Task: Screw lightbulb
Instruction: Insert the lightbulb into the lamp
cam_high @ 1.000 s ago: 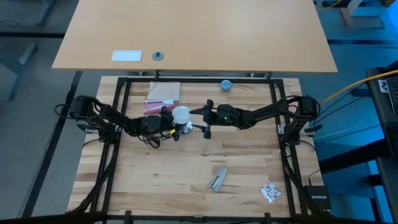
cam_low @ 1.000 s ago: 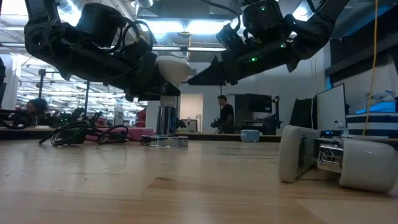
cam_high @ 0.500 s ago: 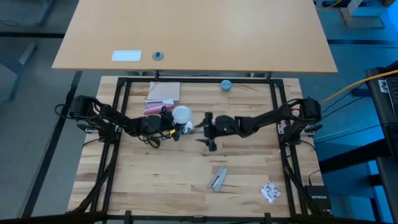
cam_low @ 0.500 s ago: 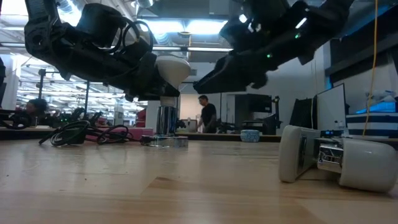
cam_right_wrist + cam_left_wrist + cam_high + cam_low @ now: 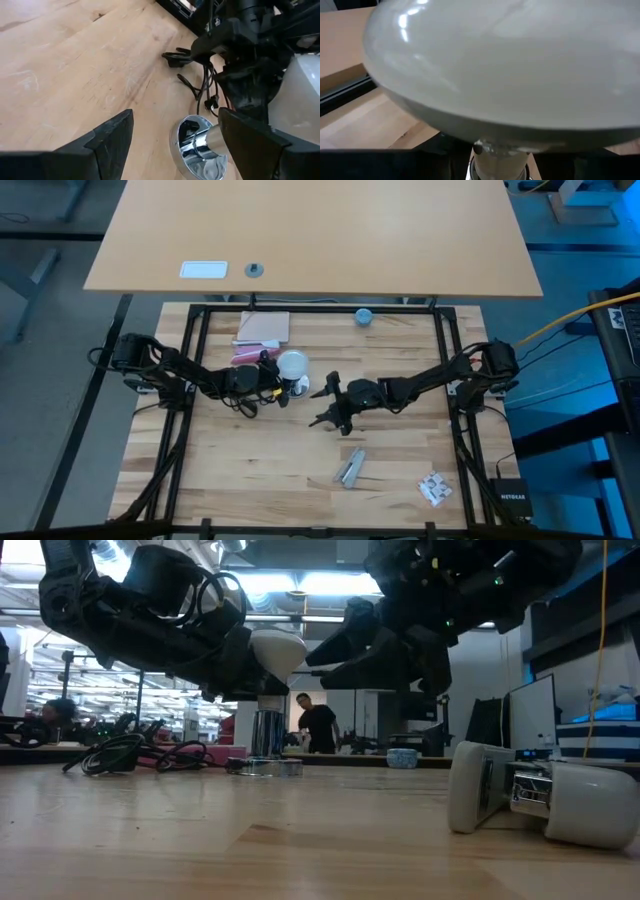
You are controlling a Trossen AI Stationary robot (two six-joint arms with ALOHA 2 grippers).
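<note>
Wooden table [image 5: 260, 470] with metal bracket [image 5: 349, 467]

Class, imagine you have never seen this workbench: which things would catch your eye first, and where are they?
The white lightbulb stands out, held by the left gripper above a shiny metal base near the table's middle. Just to its right hovers the right gripper, fingers spread wide and empty. In the low view, a person stands in the room behind.

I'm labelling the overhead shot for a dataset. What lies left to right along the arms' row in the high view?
Left gripper → lightbulb → right gripper, its fingers spread.
</note>
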